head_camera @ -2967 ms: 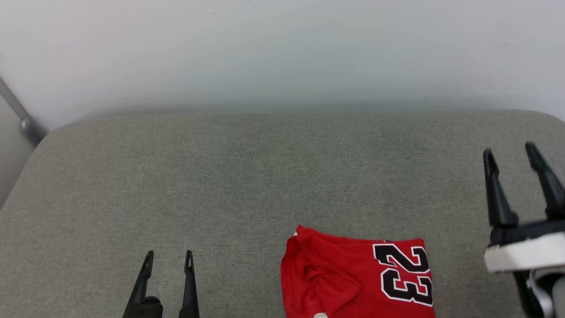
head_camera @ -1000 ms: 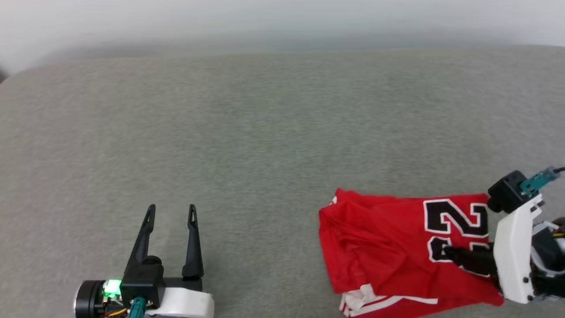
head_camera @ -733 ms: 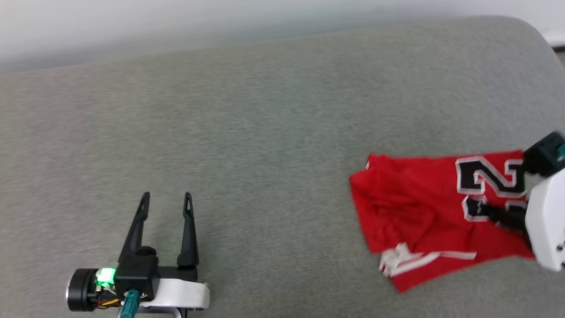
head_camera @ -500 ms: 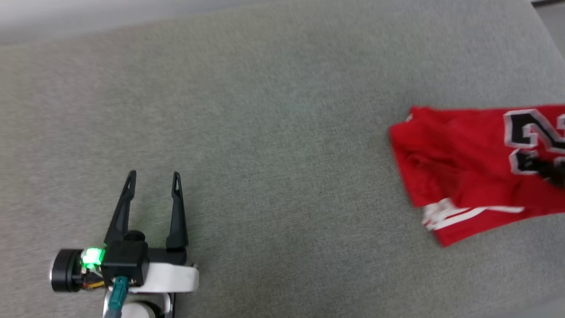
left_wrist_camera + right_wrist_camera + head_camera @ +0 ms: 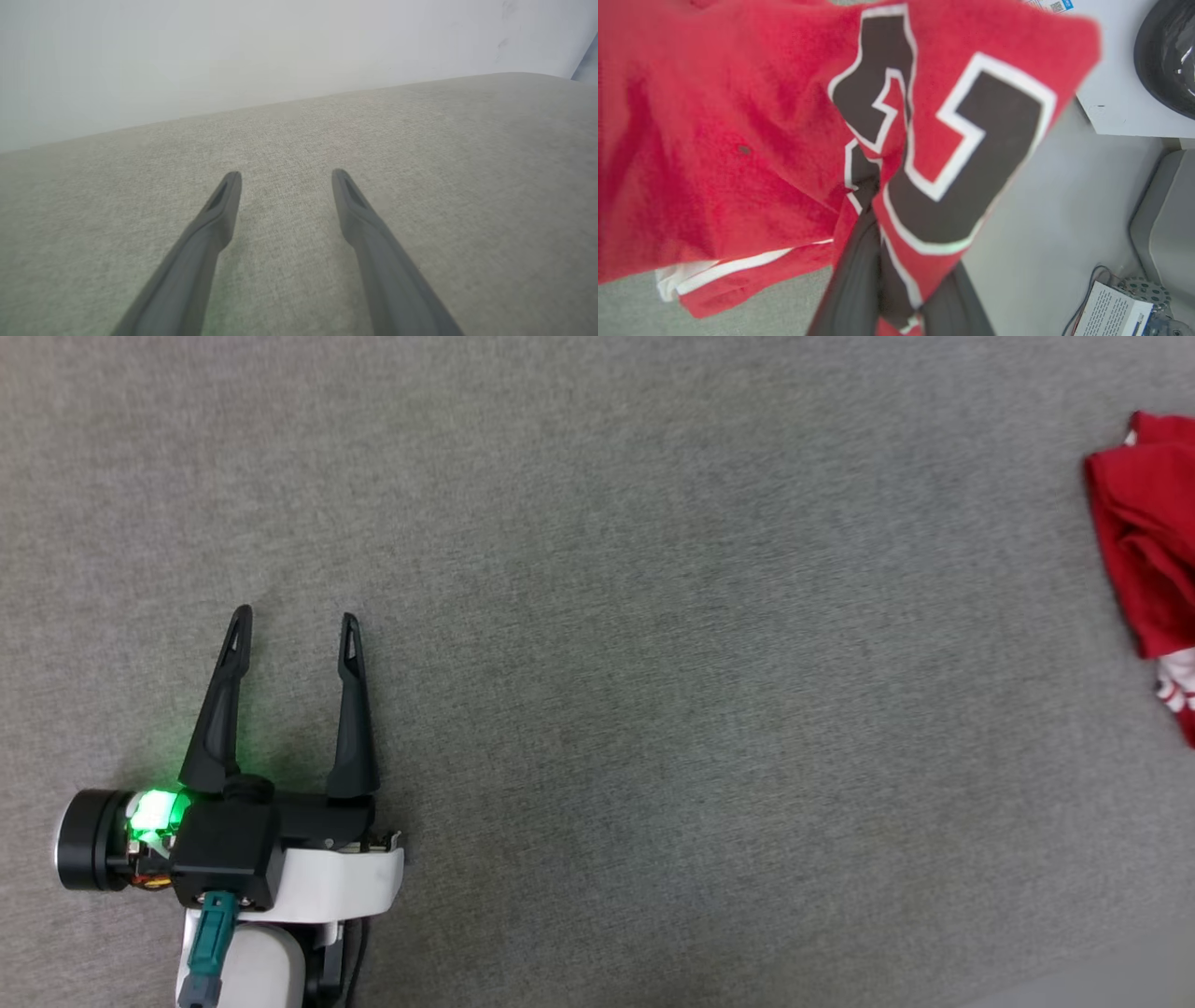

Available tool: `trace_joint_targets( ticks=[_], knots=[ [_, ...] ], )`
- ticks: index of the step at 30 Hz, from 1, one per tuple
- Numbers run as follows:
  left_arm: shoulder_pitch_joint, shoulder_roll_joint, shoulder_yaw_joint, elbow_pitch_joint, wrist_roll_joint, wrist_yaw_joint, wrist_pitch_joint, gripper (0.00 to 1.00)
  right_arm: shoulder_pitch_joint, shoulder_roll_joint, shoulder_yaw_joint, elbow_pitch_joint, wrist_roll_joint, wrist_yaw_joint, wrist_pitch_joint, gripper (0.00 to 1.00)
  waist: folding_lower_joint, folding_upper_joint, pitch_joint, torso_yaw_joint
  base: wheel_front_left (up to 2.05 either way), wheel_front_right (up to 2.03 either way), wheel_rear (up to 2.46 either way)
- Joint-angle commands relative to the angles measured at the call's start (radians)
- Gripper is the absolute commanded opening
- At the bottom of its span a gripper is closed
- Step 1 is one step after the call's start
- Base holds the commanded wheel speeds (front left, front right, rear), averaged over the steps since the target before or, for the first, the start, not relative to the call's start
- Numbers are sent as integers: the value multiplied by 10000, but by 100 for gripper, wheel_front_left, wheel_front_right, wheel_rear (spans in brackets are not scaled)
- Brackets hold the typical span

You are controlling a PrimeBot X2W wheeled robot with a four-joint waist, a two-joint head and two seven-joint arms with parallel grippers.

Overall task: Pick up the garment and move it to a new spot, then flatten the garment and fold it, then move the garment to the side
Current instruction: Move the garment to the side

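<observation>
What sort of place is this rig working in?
Probably an indoor lab or test room rather than a home: a grey padded fabric surface stands against a bare white wall, and beside it are a white desk and a cabled box on the pale floor.

Grey fabric cushion [image 5: 653, 616] against pale wall [image 5: 233, 46]

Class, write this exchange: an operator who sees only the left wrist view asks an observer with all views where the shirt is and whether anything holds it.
Operator: I see open fingers over a grey cushion. Where is the shirt?
Observer: The head view has the shirt at its far right edge.
Operator: Is anything holding it?
Observer: Yes, the right end effector is shut on it, at the black number.
</observation>
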Motion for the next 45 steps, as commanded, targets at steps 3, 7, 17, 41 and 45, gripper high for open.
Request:
trace_joint_targets(
  ticks=[3, 7, 17, 41, 45],
  knots=[
    [-221, 16, -99, 19, 16, 110, 13, 100, -231, 421, -607, 904, -790, -12, -260, 0, -1, 0, 512, 244, 0, 0, 0],
    [-159, 10, -87, -1, -50, 247, 15, 100, -168, 810, -1001, 1405, -1268, -12, -432, 4, -1, 0, 327, 368, 0, 0, 0],
    [656, -433, -209, 187, -339, 485, -16, 100, 73, 1100, -1955, 1709, -3713, -13, -2281, 100, -1, 0, -1885, 798, 0, 0, 0],
    [2524, -963, 273, 1019, -683, 262, -17, 100, 3266, 6575, -4084, -1950, -6856, -12, -8531, 100, -1, 0, -4905, 2295, 0, 0, 0],
    [2670, -1014, 286, 1228, -640, 164, -17, 100, 4487, 7452, -4128, -2879, -6759, -12, -8523, 100, -1, 0, -5213, 2472, 0, 0, 0]
  ],
)
